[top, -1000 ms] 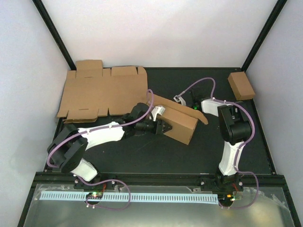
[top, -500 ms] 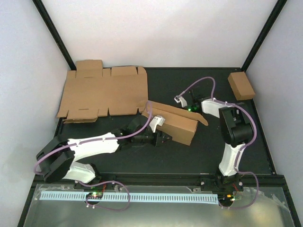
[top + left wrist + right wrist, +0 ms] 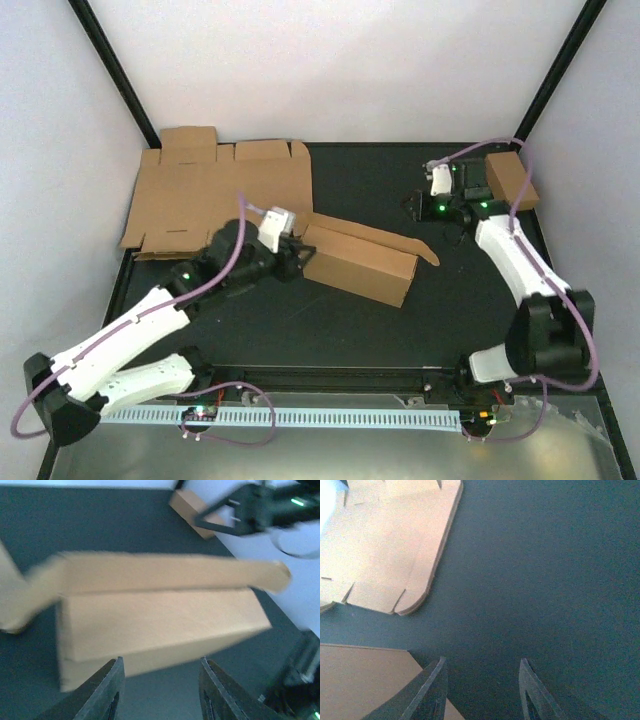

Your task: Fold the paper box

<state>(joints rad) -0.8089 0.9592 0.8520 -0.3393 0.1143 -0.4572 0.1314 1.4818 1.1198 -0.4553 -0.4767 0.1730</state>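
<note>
Both part-open, empty — left pincer (image 3: 160,692) and right pincer (image 3: 482,690) grip nothing on the paper box (image 3: 360,265). Risk: unheld lid flap (image 3: 385,237) may spring up — fold undone.

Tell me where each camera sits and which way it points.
Top external: high behind the arms, looking down on the table; both arms show, left tool and right tool included.
Left wrist: low on the left arm, facing the paper box; own fingers at the bottom.
Right wrist: on the right arm, aimed down at table and flat cardboard sheet; own fingers at the bottom.
Shared: top and left wrist both show the paper box and small closed box.
</note>
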